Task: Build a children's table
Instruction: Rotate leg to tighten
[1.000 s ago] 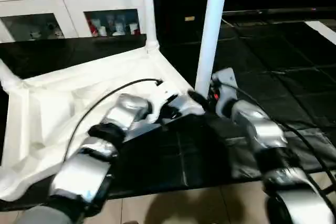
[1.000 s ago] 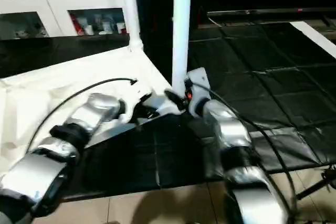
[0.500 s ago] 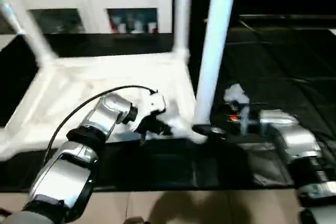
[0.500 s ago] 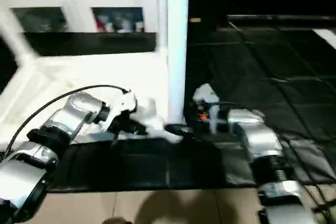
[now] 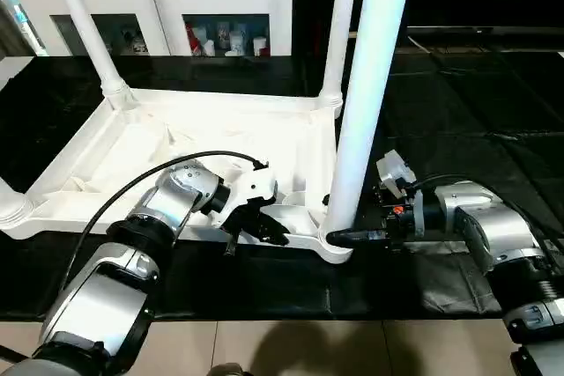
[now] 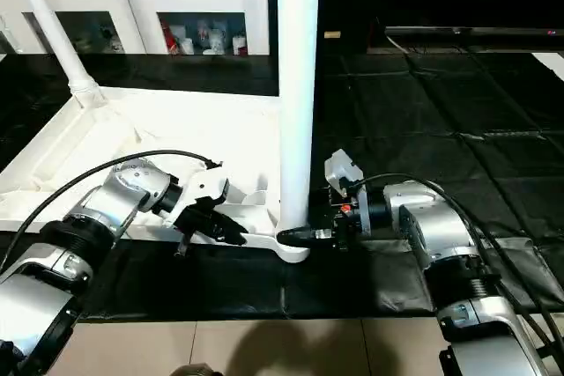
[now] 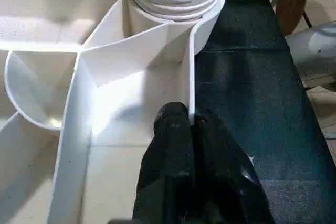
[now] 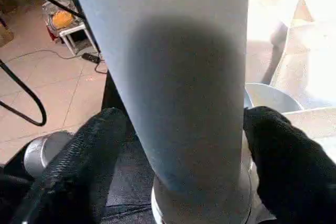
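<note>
The children's table lies upside down on a black mat, its ribbed white top [image 5: 176, 143] facing up. White legs stand in the corner sockets: the near right leg [image 5: 370, 85], a far right one [image 5: 342, 24] and a far left one [image 5: 84, 28]. My left gripper [image 5: 263, 231] is shut on the top's thin front rim [image 7: 190, 77], just left of the near right socket. My right gripper [image 6: 295, 237] reaches in from the right at that leg's base. Its black fingers [image 8: 79, 166] press on both sides of the leg [image 8: 184, 77].
A white glass-door cabinet [image 5: 159, 6] stands behind the table. The black mat [image 5: 458, 85] stretches away to the right and back. Pale tiled floor [image 5: 291, 350] runs along the near edge. A black cable [image 5: 132, 191] loops over my left forearm.
The whole picture has shifted and levelled, so the camera has moved. The left gripper stays on the rim and the right gripper stays at the leg's base.
</note>
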Controlling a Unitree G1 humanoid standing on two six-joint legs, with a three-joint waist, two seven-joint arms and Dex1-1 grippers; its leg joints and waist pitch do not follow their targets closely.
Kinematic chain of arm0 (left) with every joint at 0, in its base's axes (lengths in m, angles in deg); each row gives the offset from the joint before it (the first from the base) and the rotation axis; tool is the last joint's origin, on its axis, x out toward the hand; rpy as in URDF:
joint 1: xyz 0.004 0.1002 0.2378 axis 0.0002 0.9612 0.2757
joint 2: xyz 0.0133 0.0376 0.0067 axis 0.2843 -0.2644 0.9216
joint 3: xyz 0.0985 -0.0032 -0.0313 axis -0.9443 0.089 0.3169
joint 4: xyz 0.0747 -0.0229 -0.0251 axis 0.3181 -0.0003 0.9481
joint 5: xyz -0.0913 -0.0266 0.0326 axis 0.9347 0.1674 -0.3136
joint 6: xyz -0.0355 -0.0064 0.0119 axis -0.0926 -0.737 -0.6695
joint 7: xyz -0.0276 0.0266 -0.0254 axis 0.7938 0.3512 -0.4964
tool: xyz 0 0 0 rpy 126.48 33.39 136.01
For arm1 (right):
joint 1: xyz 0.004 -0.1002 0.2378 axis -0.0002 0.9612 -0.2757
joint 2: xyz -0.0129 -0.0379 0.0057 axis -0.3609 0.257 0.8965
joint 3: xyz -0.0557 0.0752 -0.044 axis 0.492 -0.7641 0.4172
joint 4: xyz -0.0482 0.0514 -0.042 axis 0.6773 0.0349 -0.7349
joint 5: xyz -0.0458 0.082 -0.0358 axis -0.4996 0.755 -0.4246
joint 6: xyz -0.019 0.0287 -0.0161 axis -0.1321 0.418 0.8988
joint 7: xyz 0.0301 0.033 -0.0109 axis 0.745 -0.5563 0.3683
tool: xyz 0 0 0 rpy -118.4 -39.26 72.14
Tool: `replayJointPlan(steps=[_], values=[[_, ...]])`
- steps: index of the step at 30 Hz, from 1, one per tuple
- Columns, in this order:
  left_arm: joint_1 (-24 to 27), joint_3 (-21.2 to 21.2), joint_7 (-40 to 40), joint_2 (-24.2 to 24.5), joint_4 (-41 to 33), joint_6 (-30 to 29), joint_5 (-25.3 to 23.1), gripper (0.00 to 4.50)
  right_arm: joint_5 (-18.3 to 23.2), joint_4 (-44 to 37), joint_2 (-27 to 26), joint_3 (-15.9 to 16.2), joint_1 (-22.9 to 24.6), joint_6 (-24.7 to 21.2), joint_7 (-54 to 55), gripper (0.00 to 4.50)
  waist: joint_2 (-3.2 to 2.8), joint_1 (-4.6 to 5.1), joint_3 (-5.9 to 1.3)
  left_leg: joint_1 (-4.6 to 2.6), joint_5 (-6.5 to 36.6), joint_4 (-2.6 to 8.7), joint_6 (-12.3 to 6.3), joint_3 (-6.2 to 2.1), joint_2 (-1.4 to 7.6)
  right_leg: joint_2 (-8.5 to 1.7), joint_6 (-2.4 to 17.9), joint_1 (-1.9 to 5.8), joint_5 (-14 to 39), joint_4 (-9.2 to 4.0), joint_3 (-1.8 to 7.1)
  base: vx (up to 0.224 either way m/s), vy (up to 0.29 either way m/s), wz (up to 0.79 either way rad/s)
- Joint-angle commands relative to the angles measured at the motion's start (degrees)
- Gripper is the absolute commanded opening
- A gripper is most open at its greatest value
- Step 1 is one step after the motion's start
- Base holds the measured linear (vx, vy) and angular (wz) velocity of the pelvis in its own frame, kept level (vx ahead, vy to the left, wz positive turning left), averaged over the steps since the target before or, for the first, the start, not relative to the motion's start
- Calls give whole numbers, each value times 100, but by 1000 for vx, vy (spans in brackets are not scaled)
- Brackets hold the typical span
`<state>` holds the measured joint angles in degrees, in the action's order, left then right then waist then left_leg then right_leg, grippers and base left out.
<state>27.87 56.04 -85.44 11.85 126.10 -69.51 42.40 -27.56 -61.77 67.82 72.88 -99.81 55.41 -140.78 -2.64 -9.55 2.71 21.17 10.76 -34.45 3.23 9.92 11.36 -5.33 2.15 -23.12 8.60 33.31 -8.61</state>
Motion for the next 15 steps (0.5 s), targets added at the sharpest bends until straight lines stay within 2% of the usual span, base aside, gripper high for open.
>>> replayJointPlan(steps=[1, 8, 10, 13, 15], values=[[-48, -62, -229, -2, -246, 83, 112, 0, -12, 6, 34, 45, -69, 14, -124, 340, 83, 38, -471, -67, 707, 348, -484, -56, 265, -447, 935, 354, 1367, -327, 379, 0, 0, 0], [-46, -30, -30, -39, -219, 53, 72, 0, 6, 31, 53, 81, -57, 49, -170, 296, 71, 35, -471, -77, 726, 349, -482, -58, 274, -442, 931, 345, 1388, -334, 376, 0, 0, 0], [-80, 0, 99, -65, -154, 18, 55, 0, 11, 26, 39, 84, -45, 47, -171, 265, 71, 32, -472, -77, 731, 348, -479, -58, 274, -441, 937, 346, 1383, -330, 377, 0, 0, 0], [-123, 62, 240, -102, -82, -51, 70, 0, 6, 10, 8, 92, -8, 59, -147, 252, 62, 28, -470, -75, 743, 348, -466, -58, 271, -440, 918, 344, 1412, -338, 375, 0, 0, 0], [-148, 111, 328, -147, -40, -120, 97, 0, 2, -27, -16, 99, 40, 52, -114, 229, 68, 25, -470, -73, 745, 347, -464, -56, 264, -441, 920, 351, 1416, -340, 373, 0, 0, 0]])
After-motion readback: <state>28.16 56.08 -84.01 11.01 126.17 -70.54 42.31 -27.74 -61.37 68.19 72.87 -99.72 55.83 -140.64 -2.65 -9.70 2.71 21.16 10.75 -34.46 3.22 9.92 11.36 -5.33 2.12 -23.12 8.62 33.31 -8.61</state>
